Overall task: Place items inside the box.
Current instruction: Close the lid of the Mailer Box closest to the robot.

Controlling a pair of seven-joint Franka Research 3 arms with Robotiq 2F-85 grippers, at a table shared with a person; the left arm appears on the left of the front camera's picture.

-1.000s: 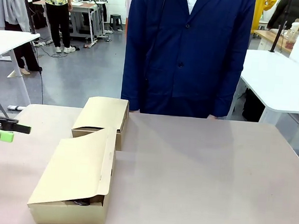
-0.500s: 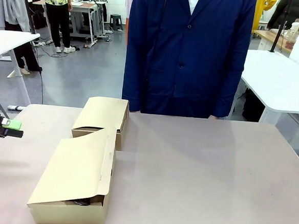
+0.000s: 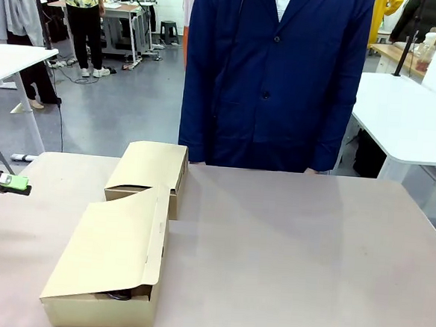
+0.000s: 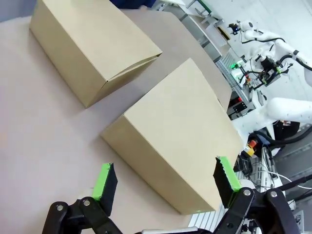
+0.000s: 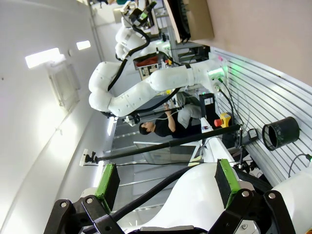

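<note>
The box (image 3: pixel 110 264) lies near the front left of the table with its wide flap lid lowered almost flat. A dark thing (image 3: pixel 120 295) shows in the gap under the lid; the other items are hidden. My left gripper (image 3: pixel 11 183) hovers at the table's left edge, apart from the box. In the left wrist view the left gripper (image 4: pixel 165 178) is open and holds nothing, and the box (image 4: pixel 180 126) lies ahead of it. My right gripper (image 5: pixel 165 184) is open and holds nothing, facing the room and another white arm.
The smaller cardboard box (image 3: pixel 149 170) stands just behind the big one, and it is the far box (image 4: pixel 92 44) in the left wrist view. A person in a navy coat (image 3: pixel 273 77) stands at the far edge. The bare tabletop (image 3: pixel 301 259) spreads to the right.
My left gripper has come down slightly and shifted a little near the picture's left edge. Both boxes and the person stay as they were.
</note>
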